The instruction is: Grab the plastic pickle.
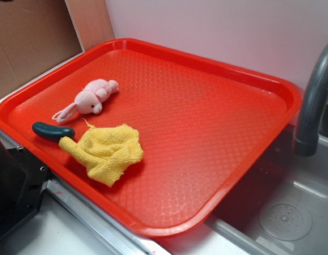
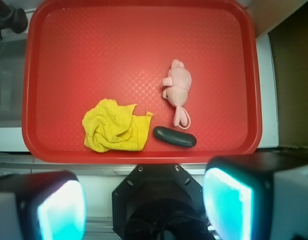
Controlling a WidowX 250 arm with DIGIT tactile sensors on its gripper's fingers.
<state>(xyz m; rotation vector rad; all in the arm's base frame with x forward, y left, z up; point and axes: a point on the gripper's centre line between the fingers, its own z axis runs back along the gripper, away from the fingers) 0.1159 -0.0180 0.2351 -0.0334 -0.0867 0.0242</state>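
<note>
Wrist cam: plastic pickle (image 2: 174,137) lies crosswise near the red tray's (image 2: 39,150) front rim, just ahead of the wide-open, empty pincer (image 2: 144,200), w/ yellow cloth (image 2: 114,127) beside it.

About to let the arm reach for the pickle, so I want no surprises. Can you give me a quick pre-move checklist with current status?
1. Plastic pickle in view, uncovered: ok.
2. Gripper open, both fingers wide apart: ok.
3. Pickle clear of the pink plush bunny: ok, small gap.
4. Pickle clear of the yellow cloth: cannot tell, the cloth corner nearly touches it.
5. Room beside the red tray rim: not ok, pickle lies close to it.
</note>
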